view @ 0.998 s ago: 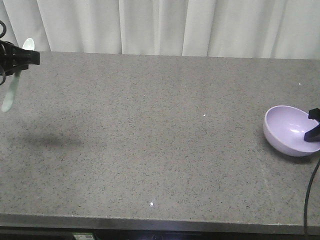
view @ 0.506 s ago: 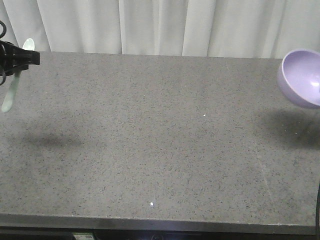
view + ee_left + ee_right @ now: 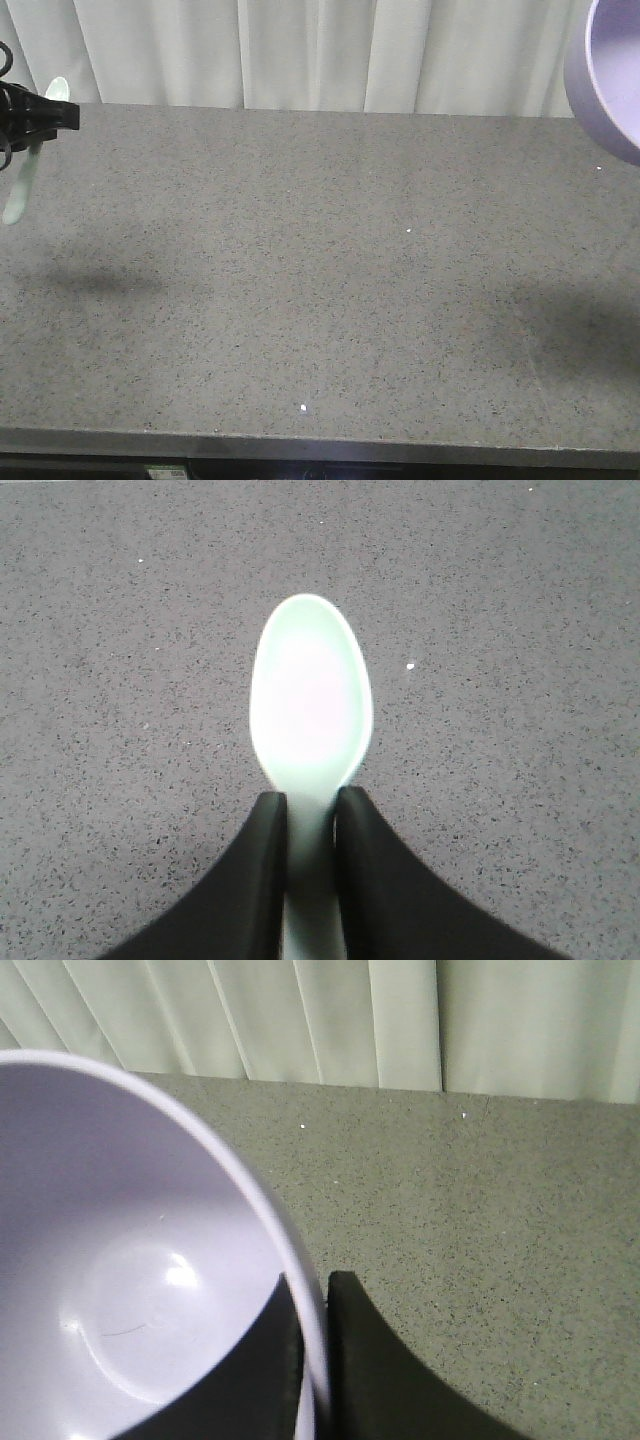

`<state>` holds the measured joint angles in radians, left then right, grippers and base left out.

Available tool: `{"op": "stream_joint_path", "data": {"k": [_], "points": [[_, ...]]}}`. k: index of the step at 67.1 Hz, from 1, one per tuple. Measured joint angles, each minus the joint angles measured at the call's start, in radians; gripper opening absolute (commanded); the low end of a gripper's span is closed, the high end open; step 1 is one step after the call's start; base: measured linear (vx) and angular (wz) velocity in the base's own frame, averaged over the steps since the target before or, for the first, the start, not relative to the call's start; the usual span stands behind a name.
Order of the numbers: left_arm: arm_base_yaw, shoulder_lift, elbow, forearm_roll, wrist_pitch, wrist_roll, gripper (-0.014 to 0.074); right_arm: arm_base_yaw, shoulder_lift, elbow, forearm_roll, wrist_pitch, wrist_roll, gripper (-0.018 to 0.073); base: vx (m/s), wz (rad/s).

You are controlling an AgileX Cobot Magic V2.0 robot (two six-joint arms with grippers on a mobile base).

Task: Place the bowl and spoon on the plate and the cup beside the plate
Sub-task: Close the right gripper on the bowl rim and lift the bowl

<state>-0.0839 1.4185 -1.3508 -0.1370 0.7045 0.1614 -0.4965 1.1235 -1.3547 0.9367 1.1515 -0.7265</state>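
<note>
At the far left, my left gripper (image 3: 40, 116) hangs above the table, shut on the neck of the pale mint-green spoon (image 3: 22, 188). In the left wrist view the spoon (image 3: 311, 712) shows its scoop past the black fingertips (image 3: 268, 825). The lilac bowl (image 3: 610, 75) is held high at the top right corner, tilted, partly cut by the frame edge. In the right wrist view my right gripper (image 3: 313, 1290) is shut on the bowl's (image 3: 120, 1260) rim, one finger inside and one outside. The plate and the cup are out of view.
A grey speckled countertop (image 3: 320, 280) fills the front view, with its front edge (image 3: 320, 445) near the bottom. White pleated curtains (image 3: 320, 50) hang behind the table's far edge. Soft shadows lie on the counter at the left and lower right.
My right gripper has lifted the bowl off the table at the right and carried it up toward the top right corner. The left gripper with the spoon has stayed put.
</note>
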Motion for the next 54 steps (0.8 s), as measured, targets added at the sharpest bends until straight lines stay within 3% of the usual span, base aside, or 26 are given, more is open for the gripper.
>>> {"op": "stream_joint_path", "data": {"k": [54], "points": [[0.000, 0.000, 0.000, 0.000, 0.000, 0.000, -0.0007, 0.000, -0.068, 0.000, 0.000, 0.017, 0.000, -0.0004, 0.00, 0.00]]}}
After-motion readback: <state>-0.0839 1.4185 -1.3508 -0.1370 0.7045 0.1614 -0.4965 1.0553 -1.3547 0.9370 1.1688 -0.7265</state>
